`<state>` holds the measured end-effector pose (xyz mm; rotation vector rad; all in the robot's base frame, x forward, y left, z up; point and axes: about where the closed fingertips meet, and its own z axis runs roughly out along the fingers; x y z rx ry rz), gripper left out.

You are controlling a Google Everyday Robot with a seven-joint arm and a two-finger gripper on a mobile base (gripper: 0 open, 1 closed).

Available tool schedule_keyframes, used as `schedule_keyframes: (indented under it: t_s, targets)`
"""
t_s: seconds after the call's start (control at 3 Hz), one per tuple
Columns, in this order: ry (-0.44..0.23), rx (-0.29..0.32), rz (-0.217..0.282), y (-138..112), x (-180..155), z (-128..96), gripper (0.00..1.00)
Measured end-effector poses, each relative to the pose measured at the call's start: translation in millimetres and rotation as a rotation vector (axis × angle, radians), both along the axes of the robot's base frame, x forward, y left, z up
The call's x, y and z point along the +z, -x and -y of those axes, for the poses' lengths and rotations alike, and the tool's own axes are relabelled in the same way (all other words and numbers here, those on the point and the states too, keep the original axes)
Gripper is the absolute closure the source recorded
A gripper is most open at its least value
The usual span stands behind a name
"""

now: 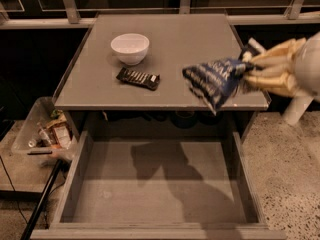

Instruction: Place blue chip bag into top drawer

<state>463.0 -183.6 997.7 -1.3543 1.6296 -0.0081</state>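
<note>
The blue chip bag [216, 80], dark blue foil with white lettering, hangs in the air over the table's front right edge. My gripper [250, 70] comes in from the right and is shut on the bag's right end. The top drawer [155, 184] is pulled open below the tabletop, wide and grey with a flat bottom and low walls. The bag casts a shadow on the drawer's floor. The bag is above the drawer's back right part and touches nothing but the gripper.
A white bowl [130, 47] and a flat black-and-white snack bar wrapper [138, 78] lie on the grey tabletop [185, 39]. A clear plastic bin [42, 131] of clutter stands on the floor at left. A white post [296, 109] stands at right.
</note>
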Motion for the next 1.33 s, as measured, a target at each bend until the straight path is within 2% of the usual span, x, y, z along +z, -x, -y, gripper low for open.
schedule_keyframes:
  t_s: [0.33, 0.67, 1.0, 1.33]
  targets:
    - [0.000, -0.010, -0.079, 16, -40, 2, 1.00]
    - [-0.005, -0.009, -0.086, 17, -45, -5, 1.00]
    - [-0.001, 0.005, -0.125, 25, -74, -32, 1.00]
    - [0.017, 0.011, -0.216, 33, -133, -61, 1.00]
